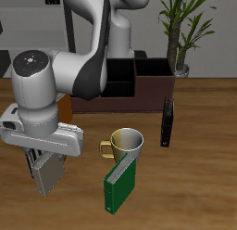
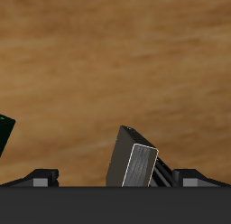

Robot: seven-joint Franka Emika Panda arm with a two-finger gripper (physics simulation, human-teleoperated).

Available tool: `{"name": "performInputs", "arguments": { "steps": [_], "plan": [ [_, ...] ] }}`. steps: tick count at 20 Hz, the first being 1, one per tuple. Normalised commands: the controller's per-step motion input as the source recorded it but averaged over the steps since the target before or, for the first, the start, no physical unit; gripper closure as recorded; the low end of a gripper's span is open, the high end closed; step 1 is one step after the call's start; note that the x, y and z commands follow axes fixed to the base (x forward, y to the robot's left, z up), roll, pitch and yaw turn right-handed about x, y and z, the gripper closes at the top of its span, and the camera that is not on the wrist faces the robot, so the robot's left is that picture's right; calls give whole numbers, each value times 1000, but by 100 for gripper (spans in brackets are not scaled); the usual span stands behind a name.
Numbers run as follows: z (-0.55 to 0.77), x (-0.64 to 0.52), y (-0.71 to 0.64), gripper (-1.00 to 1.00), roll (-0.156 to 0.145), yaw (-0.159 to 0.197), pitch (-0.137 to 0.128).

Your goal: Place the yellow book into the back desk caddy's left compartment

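My gripper [image 1: 46, 178] hangs low over the table near its front edge, open, its fingers wide apart in the wrist view. A grey book [image 2: 137, 164] with a dark cover stands between the fingers [image 2: 185, 177], closer to one of them and apart from the other. In the exterior view the same grey book [image 1: 51, 173] shows as a tilted slab under the hand. The yellow book is mostly hidden behind my arm. The dark-brown desk caddy [image 1: 153, 85] stands at the back, partly hidden by my arm, and its left compartment cannot be made out.
A green book [image 1: 118, 185] stands beside a yellow and white mug [image 1: 125, 141] close to the gripper. A thin black book [image 1: 168, 122] stands upright farther along. A potted plant [image 1: 182, 34] stands behind the caddy. The green book's edge [image 2: 4, 137] also shows in the wrist view.
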Motion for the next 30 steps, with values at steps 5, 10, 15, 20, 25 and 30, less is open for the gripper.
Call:
{"name": "performInputs", "arguments": {
  "steps": [5,10,15,20,25,30],
  "plan": [
    [-258,-53,-226,-100,-42,-40,22],
    [-244,-53,-83,-100,-15,-29,21],
    [-368,-35,34,-100,-8,-20,40],
    [-359,4,15,100,-16,-12,37],
    [-120,-18,-42,100,-1,-23,19],
    [148,-5,24,100,0,-13,-14]
  ]
}}
